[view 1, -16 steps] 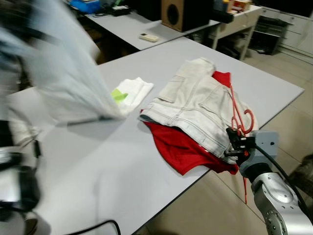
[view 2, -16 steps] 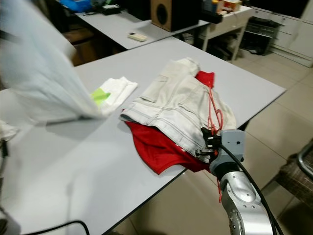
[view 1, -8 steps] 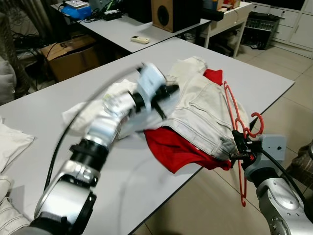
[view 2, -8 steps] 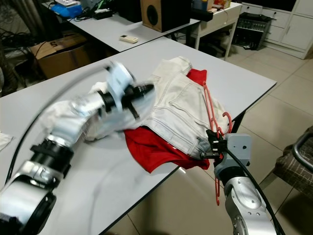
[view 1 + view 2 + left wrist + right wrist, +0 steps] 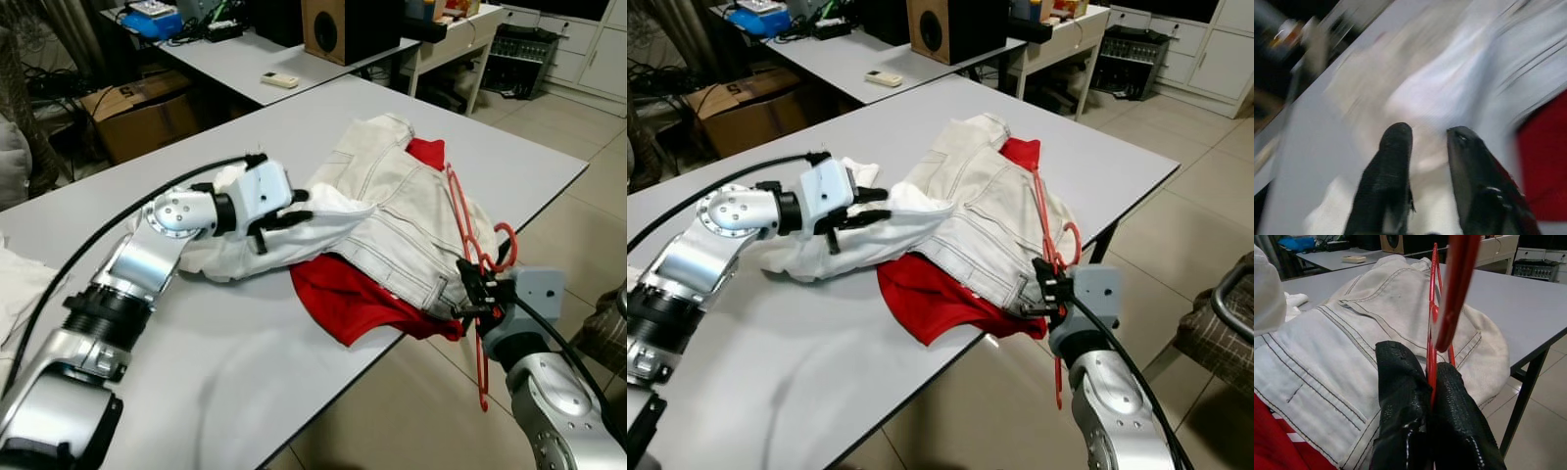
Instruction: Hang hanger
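A red hanger [image 5: 460, 201] lies over pale jeans [image 5: 411, 220] and a red garment [image 5: 343, 299] at the table's right edge, its lower part hanging past the edge. My right gripper [image 5: 468, 294] is shut on the hanger's wire just off the table edge; in the right wrist view the black fingers [image 5: 1400, 396] pinch the red wire [image 5: 1431, 357]. My left gripper [image 5: 287, 209] rests on a white garment [image 5: 328, 211] that overlaps the jeans. Its fingers [image 5: 1396, 147] stand apart, with white cloth behind them.
The grey table [image 5: 245, 372] has bare room at the front left. More white cloth [image 5: 15, 284] lies at its left edge. Behind stand a second table with a remote [image 5: 279, 79], a speaker [image 5: 343, 24] and a cardboard box [image 5: 147, 117]. Tiled floor lies to the right.
My left arm has swung the white garment down from the air onto the table beside the jeans. The right gripper still holds the hanger, nearly in place. The camera has shifted slightly.
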Motion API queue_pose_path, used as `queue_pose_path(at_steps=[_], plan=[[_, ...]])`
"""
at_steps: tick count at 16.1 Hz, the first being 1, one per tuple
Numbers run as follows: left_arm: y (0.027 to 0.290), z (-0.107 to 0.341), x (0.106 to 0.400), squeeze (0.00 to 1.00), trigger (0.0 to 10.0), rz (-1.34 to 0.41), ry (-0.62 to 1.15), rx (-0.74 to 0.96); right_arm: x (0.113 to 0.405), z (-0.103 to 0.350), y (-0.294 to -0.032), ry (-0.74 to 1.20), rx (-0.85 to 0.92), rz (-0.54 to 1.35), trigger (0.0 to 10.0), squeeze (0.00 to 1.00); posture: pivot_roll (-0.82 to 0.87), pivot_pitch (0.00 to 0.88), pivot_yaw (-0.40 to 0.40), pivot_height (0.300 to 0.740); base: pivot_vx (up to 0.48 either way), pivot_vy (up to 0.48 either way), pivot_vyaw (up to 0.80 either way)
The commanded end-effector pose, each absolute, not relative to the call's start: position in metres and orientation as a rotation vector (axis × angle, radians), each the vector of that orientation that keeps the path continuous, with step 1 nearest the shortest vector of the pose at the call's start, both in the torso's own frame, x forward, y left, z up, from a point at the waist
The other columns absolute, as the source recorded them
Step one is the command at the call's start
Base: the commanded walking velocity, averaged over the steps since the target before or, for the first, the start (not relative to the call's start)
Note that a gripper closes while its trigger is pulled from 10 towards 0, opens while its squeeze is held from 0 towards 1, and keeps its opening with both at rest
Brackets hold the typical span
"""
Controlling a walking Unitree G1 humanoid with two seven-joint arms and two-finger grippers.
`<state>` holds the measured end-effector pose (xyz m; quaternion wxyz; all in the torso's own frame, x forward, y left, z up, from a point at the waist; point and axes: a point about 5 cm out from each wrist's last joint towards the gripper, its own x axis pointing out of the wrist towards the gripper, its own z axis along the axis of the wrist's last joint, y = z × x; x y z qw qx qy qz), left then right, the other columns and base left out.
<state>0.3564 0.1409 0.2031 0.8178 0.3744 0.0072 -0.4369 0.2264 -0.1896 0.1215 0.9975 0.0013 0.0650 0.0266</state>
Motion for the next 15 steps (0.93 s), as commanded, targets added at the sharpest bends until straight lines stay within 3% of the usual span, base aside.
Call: queue_pose_path(at_steps=[1,4,5,10,15], plan=[[0.157,0.214,0.372,1.00,10.0,-0.758,0.013,0.876,0.228,0.121,-0.188,0.134,0.007,0.062,10.0,0.00,-0.21,0.000,0.106,0.719,0.000,0.000,0.00],[0.180,0.209,0.383,1.00,10.0,-0.597,0.092,0.880,0.226,0.121,-0.190,0.133,0.008,0.050,10.0,0.00,-0.21,0.000,0.112,0.719,0.000,0.000,0.00],[0.188,0.194,0.379,0.00,10.0,-0.631,0.170,0.908,0.226,0.121,-0.190,0.133,0.008,0.049,10.0,0.00,-0.21,0.000,0.112,0.719,0.000,0.000,0.00],[0.210,0.164,0.348,0.00,10.0,-0.900,0.337,0.843,0.227,0.122,-0.190,0.129,0.007,0.048,10.0,0.00,-0.22,0.000,0.112,0.719,0.000,0.000,0.00],[0.235,0.184,0.296,0.00,10.0,-1.052,0.327,0.615,0.227,0.120,-0.189,0.141,0.006,0.066,10.0,0.00,-0.19,0.000,0.085,0.719,0.000,0.000,0.00]])
